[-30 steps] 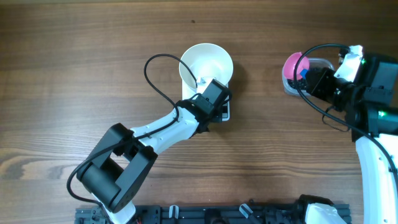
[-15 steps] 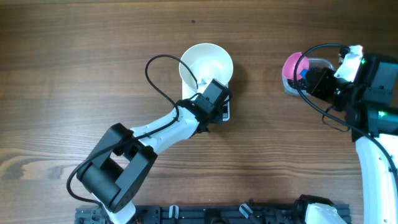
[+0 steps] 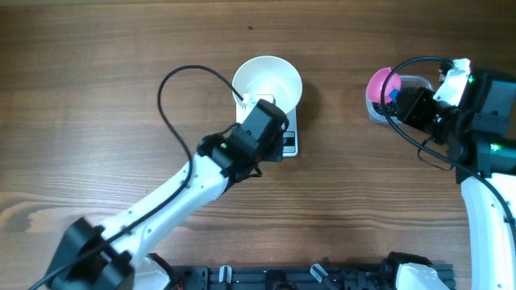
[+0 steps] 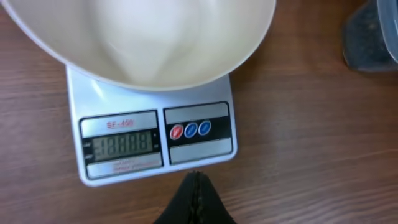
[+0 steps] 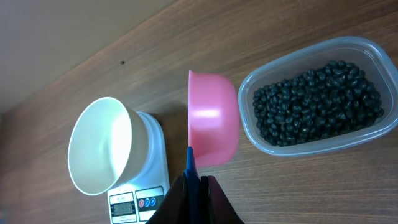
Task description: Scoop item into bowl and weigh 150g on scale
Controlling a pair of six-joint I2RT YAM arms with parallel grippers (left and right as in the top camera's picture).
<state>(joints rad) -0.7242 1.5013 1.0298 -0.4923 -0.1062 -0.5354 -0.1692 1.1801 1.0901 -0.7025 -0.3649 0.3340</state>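
One brown wood-grain table bears scale and bowl.

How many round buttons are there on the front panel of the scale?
3, in one row right of the display on the scale: red button at left, middle blue button, right blue button. None seems hidden.

The left arm stretches from the near left corner diagonally toward the middle; the left tool tilts downward, fingers pressed together, holding nothing. The right arm rises along the right edge, wrist bent left, the right tool clamped on a scoop handle.
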